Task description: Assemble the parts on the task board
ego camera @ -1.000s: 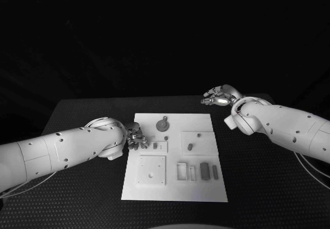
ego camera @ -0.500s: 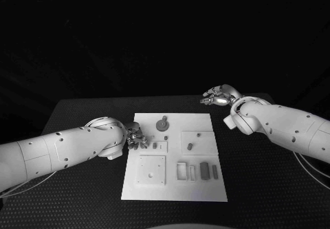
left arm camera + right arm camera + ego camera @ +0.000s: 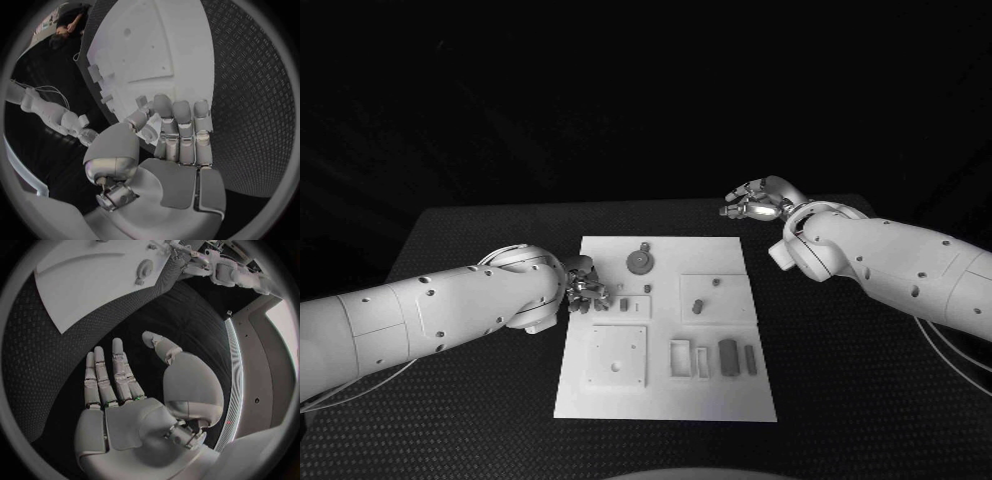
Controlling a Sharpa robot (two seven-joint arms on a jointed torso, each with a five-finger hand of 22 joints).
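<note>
Black table (image 3: 473,240), left hand (image 3: 172,132) mostly closed, fingers curled, over task board (image 3: 150,45) edge

Robot lab: black table (image 3: 473,235), white task board (image 3: 668,400).

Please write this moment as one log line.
left hand: mostly closed, at board left edge | right hand: open, above table, beyond board far right corner | parts: on board

One task board (image 3: 668,390), two hands, several small parts (image 3: 728,353) on it.
</note>
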